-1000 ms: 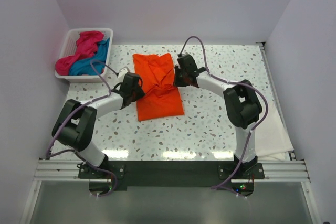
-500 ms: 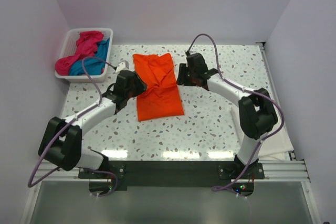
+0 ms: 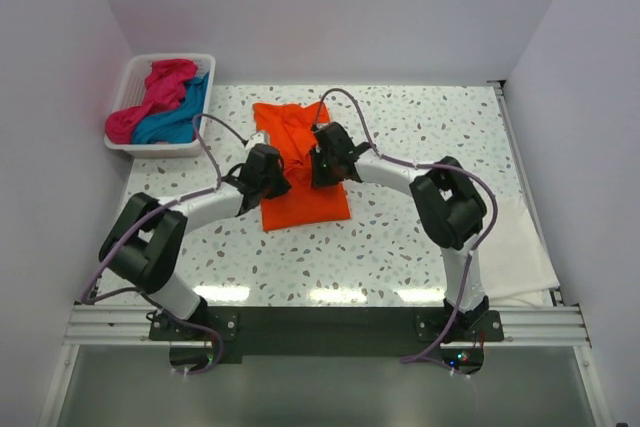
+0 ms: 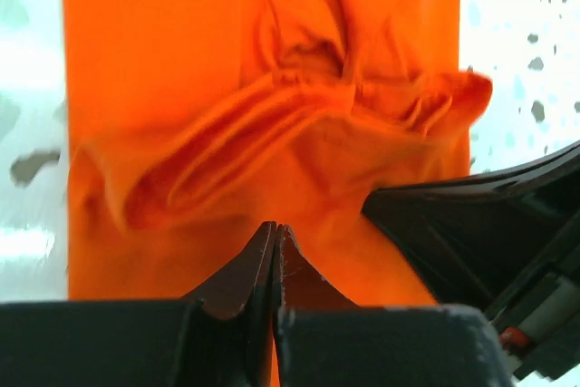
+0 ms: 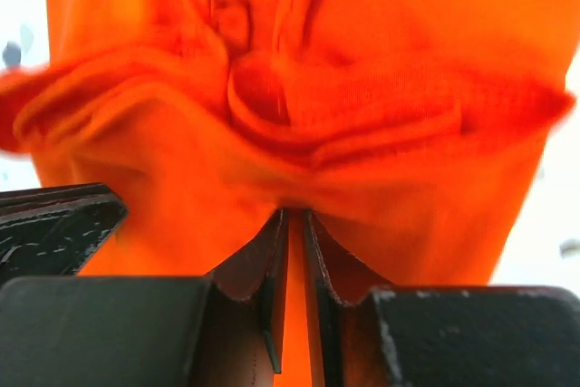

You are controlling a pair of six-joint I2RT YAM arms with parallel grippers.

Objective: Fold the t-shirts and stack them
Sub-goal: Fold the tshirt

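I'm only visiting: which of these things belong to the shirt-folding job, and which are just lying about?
Part of the job:
- orange t-shirt, pinched by the left gripper and right gripper
- pink t-shirt and teal t-shirt, in the white basket

Just lying about:
- the white basket itself, only a container
- white cloth at the table's right edge

Left claw (image 3: 276,179) and right claw (image 3: 321,165) over orange t-shirt (image 3: 305,205).

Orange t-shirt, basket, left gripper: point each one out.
orange t-shirt (image 3: 305,205), top view, flat near end of the cloth.
basket (image 3: 150,150), top view, near white wall.
left gripper (image 4: 275,228), left wrist view, where the closed fingertips meet.
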